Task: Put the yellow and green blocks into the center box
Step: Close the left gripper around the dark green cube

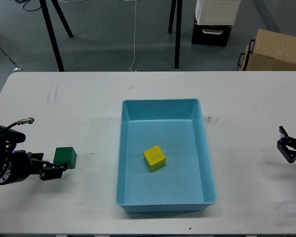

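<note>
Head view: one yellow block (pixel 154 158), one green block (pixel 65 157).

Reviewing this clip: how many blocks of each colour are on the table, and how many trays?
Yellow block: 1, inside the blue tray
Green block: 1, on the table left of the tray, at the left gripper
Blue tray: 1
Total: 3

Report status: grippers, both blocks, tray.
Left gripper at green block, grip unclear. Right gripper open, empty. Yellow block inside blue tray. Green outside, path unobstructed.
</note>
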`<state>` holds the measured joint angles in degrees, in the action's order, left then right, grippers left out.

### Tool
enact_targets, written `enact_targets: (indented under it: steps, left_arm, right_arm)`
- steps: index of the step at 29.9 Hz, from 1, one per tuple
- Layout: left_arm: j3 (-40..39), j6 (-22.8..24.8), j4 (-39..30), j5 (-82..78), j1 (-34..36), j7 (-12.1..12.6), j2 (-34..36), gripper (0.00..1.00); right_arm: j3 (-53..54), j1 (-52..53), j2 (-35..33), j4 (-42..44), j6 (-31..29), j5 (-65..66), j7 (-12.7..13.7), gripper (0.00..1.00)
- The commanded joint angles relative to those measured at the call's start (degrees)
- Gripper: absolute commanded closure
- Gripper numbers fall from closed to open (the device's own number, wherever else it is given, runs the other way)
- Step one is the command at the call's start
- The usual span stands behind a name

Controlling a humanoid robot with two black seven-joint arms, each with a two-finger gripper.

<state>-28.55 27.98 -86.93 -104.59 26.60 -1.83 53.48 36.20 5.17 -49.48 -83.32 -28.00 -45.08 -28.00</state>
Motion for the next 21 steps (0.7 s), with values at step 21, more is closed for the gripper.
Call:
enact_targets:
  steps: [21]
  left_arm:
    - [3.2,0.0,3.2,-0.1,3.9,0.1,-3.2,0.0]
  right_arm:
    - [0.0,-1.3,-0.1,0.1,0.0,0.0,0.0,0.0]
